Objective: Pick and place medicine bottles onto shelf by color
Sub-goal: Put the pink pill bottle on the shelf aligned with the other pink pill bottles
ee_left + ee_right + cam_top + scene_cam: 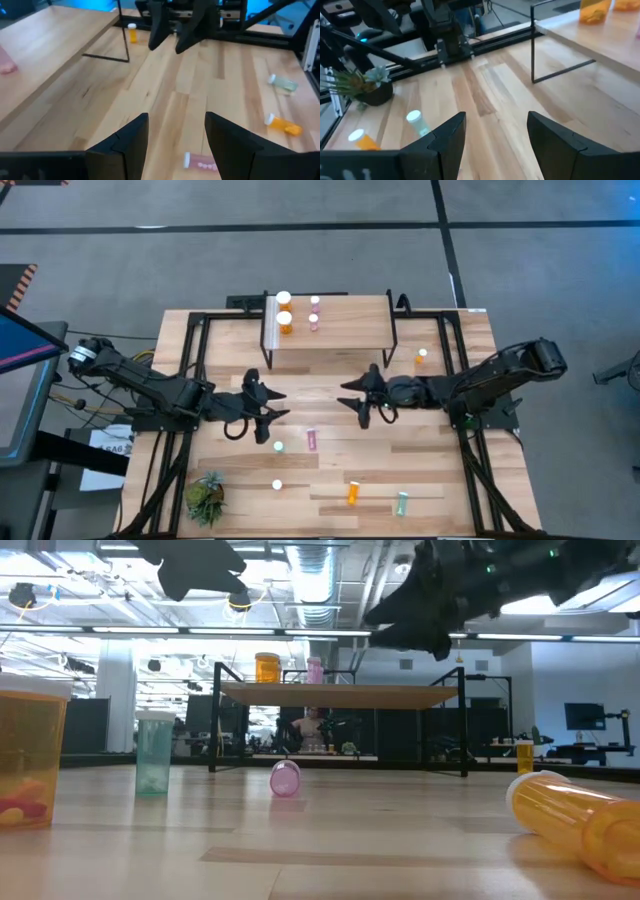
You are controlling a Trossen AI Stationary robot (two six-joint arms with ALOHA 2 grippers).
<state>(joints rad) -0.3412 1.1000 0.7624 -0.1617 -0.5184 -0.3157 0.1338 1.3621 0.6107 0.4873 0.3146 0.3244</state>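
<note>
Both my claws, left claw (268, 418) & right claw (362, 402), hang spread & empty; risk: lying pink bottle (312, 440) rolls off-grip on table (420, 470).

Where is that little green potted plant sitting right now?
In the high view, the potted plant sits at the table's near left corner, below the left arm, with a white-capped bottle standing to its right.

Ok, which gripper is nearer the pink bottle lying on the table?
Left. The left gripper hangs open just beside the pink bottle, toward the shelf. The right gripper is open too, a bit farther off on its other side.
</note>
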